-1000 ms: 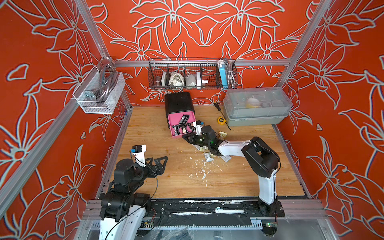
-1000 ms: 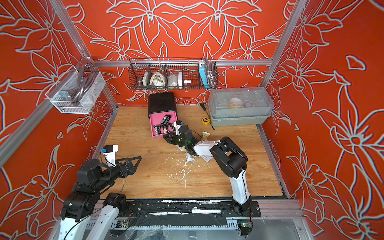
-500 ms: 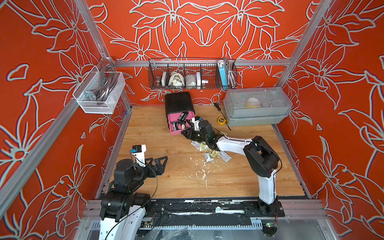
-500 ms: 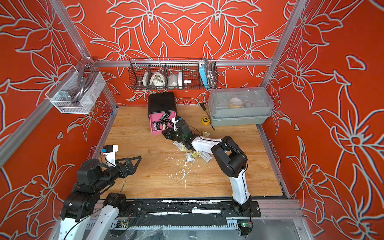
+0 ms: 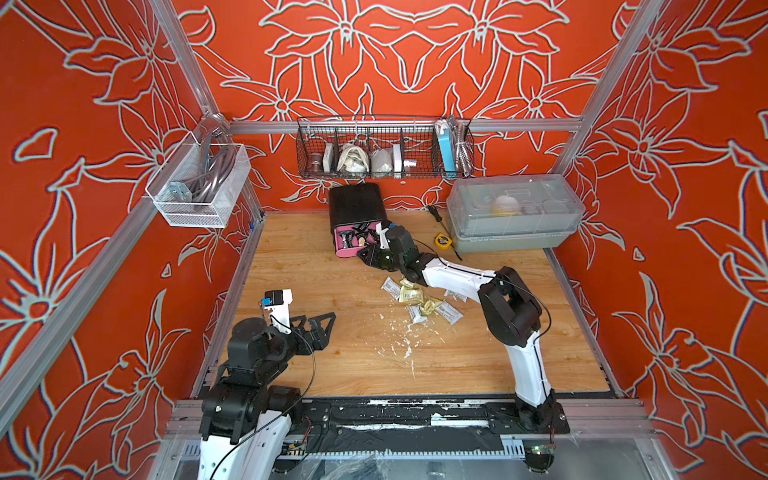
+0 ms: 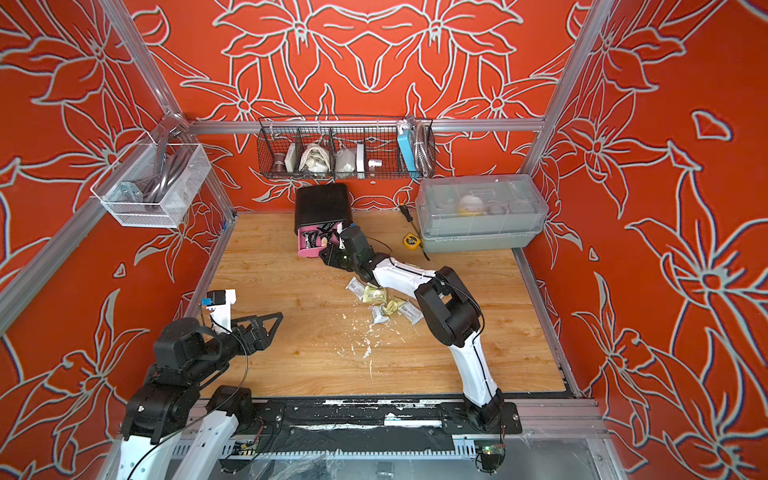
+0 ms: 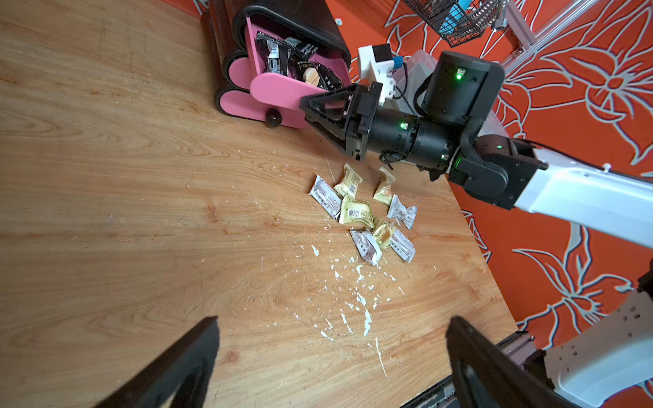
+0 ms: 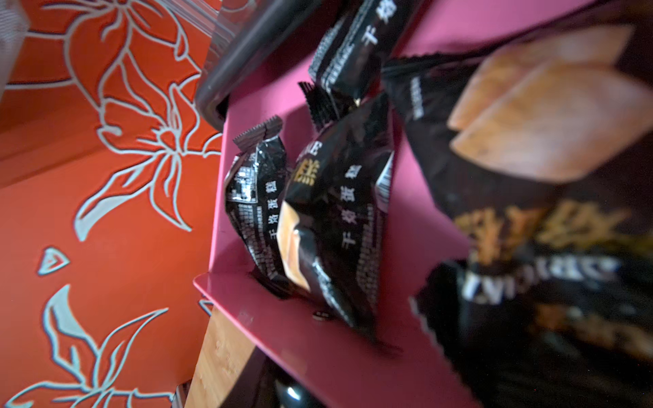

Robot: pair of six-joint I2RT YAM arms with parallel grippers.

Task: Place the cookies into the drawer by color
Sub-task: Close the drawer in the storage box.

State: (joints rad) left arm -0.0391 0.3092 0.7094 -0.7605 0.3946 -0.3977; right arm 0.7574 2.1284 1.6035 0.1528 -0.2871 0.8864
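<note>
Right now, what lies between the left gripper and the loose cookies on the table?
Nothing but bare wooden table speckled with white flecks, between the left gripper and the loose cookies; the left wrist view shows it plainly.

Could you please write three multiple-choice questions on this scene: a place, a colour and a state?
1. How is the left gripper? A shut on a cookie; B shut, empty; C open, empty.
2. What colour are the cookies in the open drawer? A black; B yellow; C white.
3. Where do the yellow and white cookies lie? A in the drawer; B on the table; C in the left gripper.
C: its fingers stand wide apart, nothing between. A: only black wrappers show inside. B: they lie loose on the wood.
</note>
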